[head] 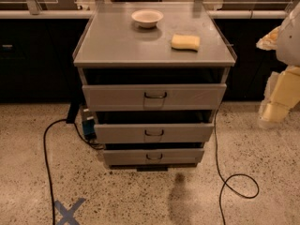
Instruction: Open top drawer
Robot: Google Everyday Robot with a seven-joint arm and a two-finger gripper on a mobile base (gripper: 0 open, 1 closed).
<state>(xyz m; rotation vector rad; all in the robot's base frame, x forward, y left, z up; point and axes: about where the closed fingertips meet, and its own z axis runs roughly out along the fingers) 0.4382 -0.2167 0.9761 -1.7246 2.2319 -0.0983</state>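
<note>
A blue taped X [67, 212] is showing on the floor, front-left of the cabinet [117, 41]. The top drawer [187, 96] is sitting directly under the cabinet's top, with floor lying open before it between two black cables [45, 163]. Right of the cabinet, well apart, the gripper [275, 108] is hanging blurred and edge-cropped; it is spread fully open.

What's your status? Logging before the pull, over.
Gripper at right edge, off the cabinet. Top drawer handle untouched. Bowl and sponge on top; cables on floor, none across the drawer front.
</note>
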